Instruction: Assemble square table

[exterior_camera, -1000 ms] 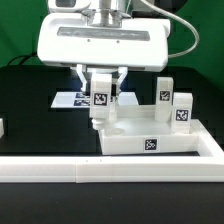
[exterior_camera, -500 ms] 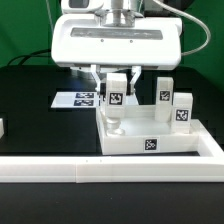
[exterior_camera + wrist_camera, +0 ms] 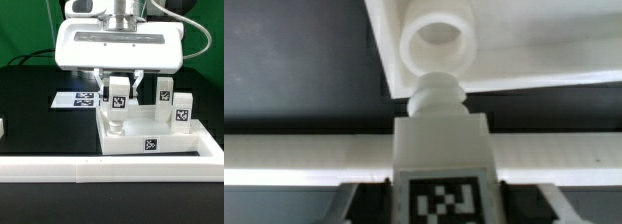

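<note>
Fingers [image 3: 118, 82] pinching a white tagged leg [image 3: 118, 99] on both sides, leg upright, tag facing the exterior camera. In the wrist view the same leg [image 3: 445, 150] fills the middle of the frame, tag at its upper part near the fingers, rounded knob end pointing away from them.

Square table top [image 3: 150, 135] sits directly under the fingers, flat on the black tabletop [image 3: 40, 110]. White slab, raised rim, tag on its front edge. Held leg's lower end is over the slab's corner on the exterior view's left, right at the slab surface; cannot tell from that view if it touches. Wrist view: knob tip sits at the slab's edge [image 3: 509, 50], just short of the round corner socket [image 3: 441, 38], not inside it. Socket is open and in line with the leg, a little beyond its tip.

Two more tagged legs stand upright on the slab, to the exterior view's right of the fingers: one [image 3: 163, 95] near, one [image 3: 181, 110] farther out toward the slab's corner.

Marker board [image 3: 78, 99] lies flat on the tabletop to the exterior view's left of the fingers, partly hidden behind them. Long white rail [image 3: 110, 171] runs across the front, below the slab, on the camera side of the fingers; it also appears in the wrist view as a pale band [image 3: 295, 160] behind the leg.
</note>
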### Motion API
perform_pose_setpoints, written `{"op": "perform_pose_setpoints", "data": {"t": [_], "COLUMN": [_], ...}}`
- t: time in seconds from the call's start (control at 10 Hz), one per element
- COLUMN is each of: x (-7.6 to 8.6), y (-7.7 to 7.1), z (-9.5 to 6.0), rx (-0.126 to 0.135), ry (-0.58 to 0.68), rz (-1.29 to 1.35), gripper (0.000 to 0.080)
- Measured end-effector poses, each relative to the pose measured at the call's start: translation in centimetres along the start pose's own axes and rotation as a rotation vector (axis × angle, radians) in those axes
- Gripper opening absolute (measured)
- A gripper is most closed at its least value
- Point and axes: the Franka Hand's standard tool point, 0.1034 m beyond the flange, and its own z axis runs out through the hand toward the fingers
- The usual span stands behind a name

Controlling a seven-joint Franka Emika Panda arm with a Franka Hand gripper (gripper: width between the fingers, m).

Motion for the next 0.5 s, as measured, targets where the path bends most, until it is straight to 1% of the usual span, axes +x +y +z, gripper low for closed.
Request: {"op": "perform_pose_setpoints", "data": {"t": [0.4, 0.5], "x": [-0.61, -1.01], "y": [0.01, 0.09], "z": [0.16, 0.23], "rx": [-0.001, -0.003], "ry": [-0.01, -0.016], "rz": [-0.002, -0.003], "gripper": [0.0288, 0.0288]}}
